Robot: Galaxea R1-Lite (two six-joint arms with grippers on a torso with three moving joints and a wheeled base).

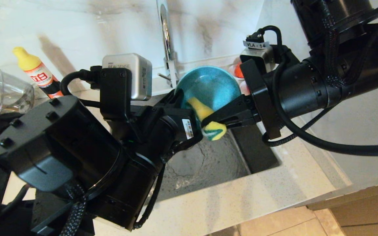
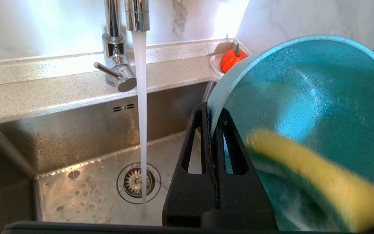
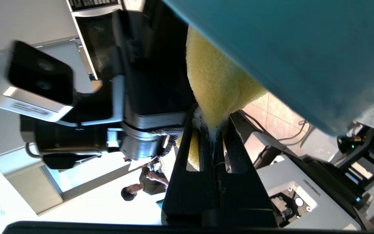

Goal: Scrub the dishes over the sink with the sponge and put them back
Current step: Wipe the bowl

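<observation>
Over the sink (image 1: 202,164) I hold a teal-blue bowl (image 1: 212,85), tilted on edge with its inside facing my right arm. My left gripper (image 1: 177,95) is shut on the bowl's rim; in the left wrist view the fingers (image 2: 210,109) pinch the rim of the bowl (image 2: 320,97). My right gripper (image 1: 208,119) is shut on the yellow and green sponge (image 1: 208,121), which presses against the inside of the bowl. The right wrist view shows the sponge (image 3: 216,81) squeezed between the fingers (image 3: 211,120), under the bowl (image 3: 287,48). The sponge (image 2: 304,162) lies across the bowl's lower inside.
Water runs from the chrome faucet (image 2: 115,48) down to the drain strainer (image 2: 137,182). A yellow-capped bottle (image 1: 38,73) and a clear glass jug (image 1: 10,91) stand left of the sink. An orange thing on a small dish (image 2: 230,58) sits at the back corner.
</observation>
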